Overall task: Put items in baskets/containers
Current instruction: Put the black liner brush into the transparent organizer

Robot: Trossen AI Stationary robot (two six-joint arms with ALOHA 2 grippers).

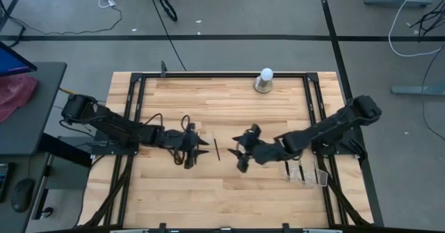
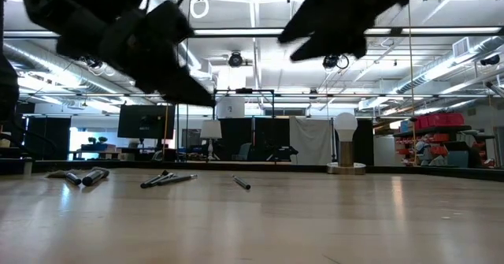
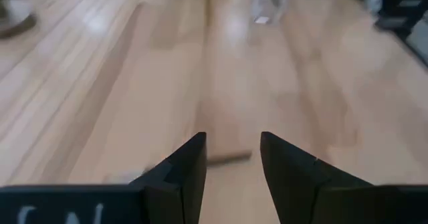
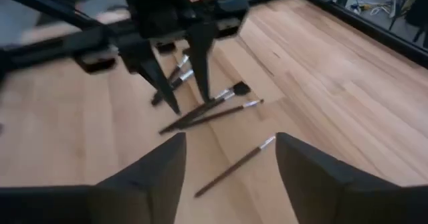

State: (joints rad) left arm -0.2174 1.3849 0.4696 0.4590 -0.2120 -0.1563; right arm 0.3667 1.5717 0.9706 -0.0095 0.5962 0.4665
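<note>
High view shows me both arms meeting over the middle of the worktop (image 1: 174, 198), with the clear organiser (image 1: 304, 172) lying on the right arm's side of the brush pile (image 1: 189, 149), well apart from it. My left tool (image 1: 192, 147) hangs just above that pile, its fingers parted and holding nothing. My right tool (image 4: 227, 160) hovers on the organiser side of the pile, fingers spread wide and empty, looking down on one lone brush (image 4: 235, 165) just beside the pile.

That single brush looks like the easiest pick: I would lower the right tool with its fingers straddling the handle crosswise, grip near the middle so it stays level, and keep clear of the left arm.

Counting: one organiser, one lone brush, and perhaps five more crossed in the pile; the exact number I cannot tell.
</note>
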